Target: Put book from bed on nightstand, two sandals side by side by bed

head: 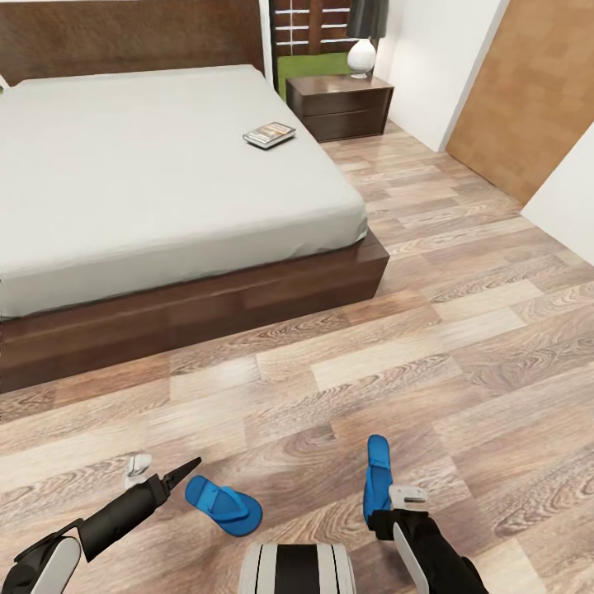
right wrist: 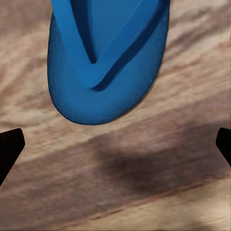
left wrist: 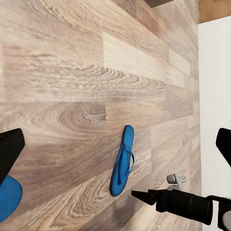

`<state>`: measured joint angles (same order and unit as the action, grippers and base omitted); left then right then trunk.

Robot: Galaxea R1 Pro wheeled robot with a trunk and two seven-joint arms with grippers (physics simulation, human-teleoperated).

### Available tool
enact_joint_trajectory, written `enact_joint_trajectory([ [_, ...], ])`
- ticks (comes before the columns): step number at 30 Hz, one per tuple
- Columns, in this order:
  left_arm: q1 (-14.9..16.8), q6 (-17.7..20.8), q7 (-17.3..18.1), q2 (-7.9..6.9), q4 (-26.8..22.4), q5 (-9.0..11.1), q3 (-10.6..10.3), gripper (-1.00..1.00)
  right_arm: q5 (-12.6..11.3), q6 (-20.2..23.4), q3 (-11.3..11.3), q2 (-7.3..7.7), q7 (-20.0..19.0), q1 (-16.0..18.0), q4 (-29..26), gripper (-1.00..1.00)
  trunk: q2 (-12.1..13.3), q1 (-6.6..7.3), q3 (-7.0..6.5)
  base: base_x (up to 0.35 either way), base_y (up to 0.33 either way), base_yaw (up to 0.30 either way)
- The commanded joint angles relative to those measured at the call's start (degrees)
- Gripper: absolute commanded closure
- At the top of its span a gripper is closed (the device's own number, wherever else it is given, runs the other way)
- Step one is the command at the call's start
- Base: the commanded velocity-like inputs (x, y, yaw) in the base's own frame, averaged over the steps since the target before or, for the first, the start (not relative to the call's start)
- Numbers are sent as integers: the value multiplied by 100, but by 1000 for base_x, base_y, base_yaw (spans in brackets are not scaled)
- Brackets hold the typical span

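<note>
Sandals lie apart on the floor (head: 462,330): we see our right pincer (right wrist: 115,144) spread open over one sandal (right wrist: 108,57), our left pincer (head: 157,478) open near the other sandal (head: 223,503); the book (head: 269,134) rests on the bed (head: 148,165).

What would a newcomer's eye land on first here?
Probably the two bright blue sandals on the wood floor: one by the left gripper, angled, the other just ahead of the right gripper, pointing toward the bed. Next, the book near the bed's right edge, short of the nightstand.
</note>
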<state>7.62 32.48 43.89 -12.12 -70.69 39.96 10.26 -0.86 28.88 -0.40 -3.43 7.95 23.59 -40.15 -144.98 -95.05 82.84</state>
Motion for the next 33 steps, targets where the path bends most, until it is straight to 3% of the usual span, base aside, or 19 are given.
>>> enact_joint_trajectory([
  [1,3,41,5,0,3,36,2,-100,-10,30,-4,-3,22,0,-10,-100,-1,0,4,70,144,0],
  [21,3,39,5,0,3,38,2,-100,-10,30,-4,-9,23,-2,-10,-100,-1,0,4,7,13,0],
  [33,3,39,5,0,2,36,2,-100,-10,30,-4,-7,23,-1,-10,-100,-1,0,4,103,151,0],
])
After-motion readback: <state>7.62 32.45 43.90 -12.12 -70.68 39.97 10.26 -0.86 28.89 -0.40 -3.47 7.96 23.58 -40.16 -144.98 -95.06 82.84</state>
